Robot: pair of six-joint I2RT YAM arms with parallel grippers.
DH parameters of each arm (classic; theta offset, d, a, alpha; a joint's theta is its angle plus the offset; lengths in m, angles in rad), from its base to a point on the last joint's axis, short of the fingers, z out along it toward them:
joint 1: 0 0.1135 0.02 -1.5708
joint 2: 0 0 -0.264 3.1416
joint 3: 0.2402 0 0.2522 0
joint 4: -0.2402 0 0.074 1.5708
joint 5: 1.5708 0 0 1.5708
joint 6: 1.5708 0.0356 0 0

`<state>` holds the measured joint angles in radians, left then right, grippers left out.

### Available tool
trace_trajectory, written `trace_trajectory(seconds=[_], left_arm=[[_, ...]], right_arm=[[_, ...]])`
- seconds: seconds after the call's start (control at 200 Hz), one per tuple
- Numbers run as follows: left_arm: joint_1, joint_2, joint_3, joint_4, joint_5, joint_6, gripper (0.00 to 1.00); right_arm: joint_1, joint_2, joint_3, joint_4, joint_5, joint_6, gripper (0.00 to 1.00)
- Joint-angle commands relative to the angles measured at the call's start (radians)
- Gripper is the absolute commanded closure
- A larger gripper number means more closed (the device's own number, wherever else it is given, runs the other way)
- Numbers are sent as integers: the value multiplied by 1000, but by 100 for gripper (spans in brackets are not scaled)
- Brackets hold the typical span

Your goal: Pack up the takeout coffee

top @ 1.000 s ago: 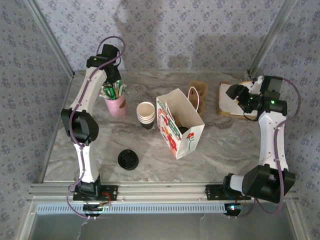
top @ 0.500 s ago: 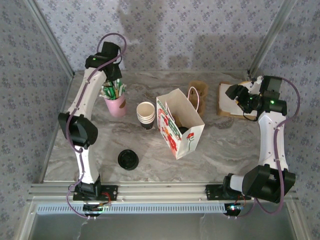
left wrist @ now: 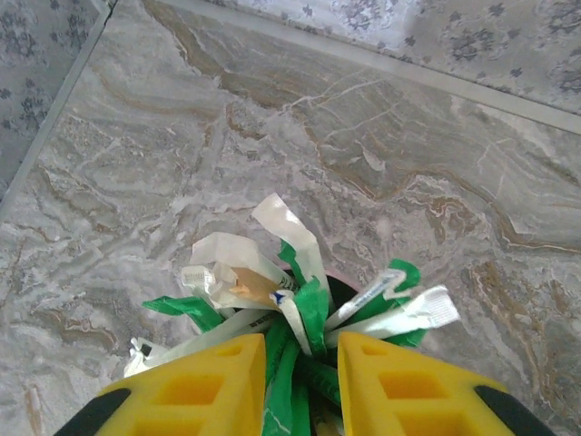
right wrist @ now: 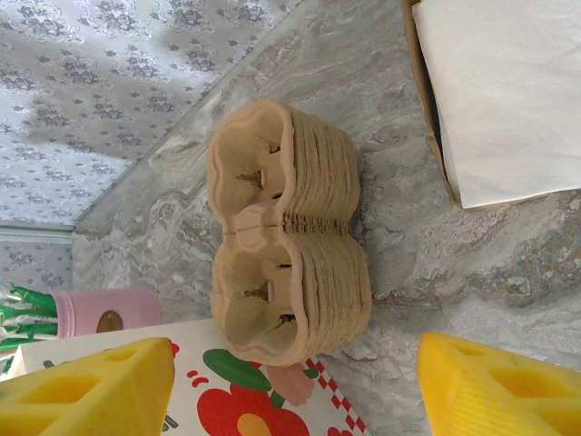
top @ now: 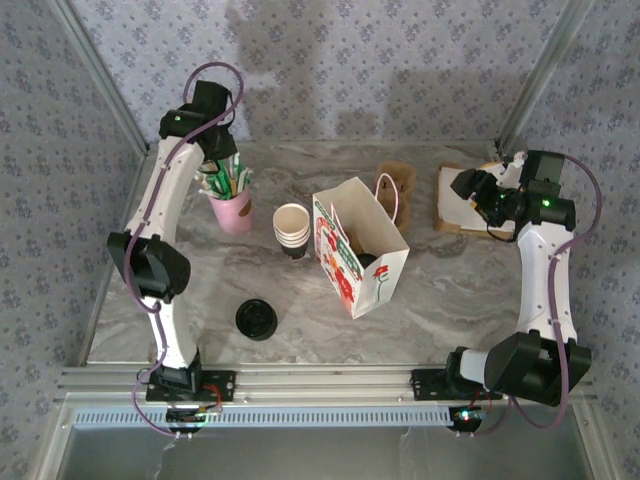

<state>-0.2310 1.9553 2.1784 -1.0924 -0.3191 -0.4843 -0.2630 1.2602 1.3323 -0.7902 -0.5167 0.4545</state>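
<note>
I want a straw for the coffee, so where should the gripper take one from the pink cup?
Probably by its free upper end, coming down from above: the straws stand fanned out of the pink cup, whose wall covers their lower parts.

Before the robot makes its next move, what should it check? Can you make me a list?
1. Paper bag upright, mouth open: ok.
2. Coffee in the bag: cannot tell; a dark shape sits inside.
3. Left claw gripping the straws: cannot tell; they lie between its fingers.
4. Right claw open and empty: ok.
5. Pink cup upright: ok.
</note>
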Motion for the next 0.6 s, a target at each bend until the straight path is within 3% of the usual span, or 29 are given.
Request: trace_trajectory(seconds=[0.0, 0.42, 0.595], left_arm=[[16, 30, -15, 9, 29, -22, 71], [19, 84, -14, 27, 60, -19, 72], [19, 84, -11, 37, 62, -20, 85]], right_arm=[[5, -4, 35, -25, -4, -23, 28], [7, 2, 11, -9, 1, -24, 28], [7, 3, 8, -9, 3, -25, 28]])
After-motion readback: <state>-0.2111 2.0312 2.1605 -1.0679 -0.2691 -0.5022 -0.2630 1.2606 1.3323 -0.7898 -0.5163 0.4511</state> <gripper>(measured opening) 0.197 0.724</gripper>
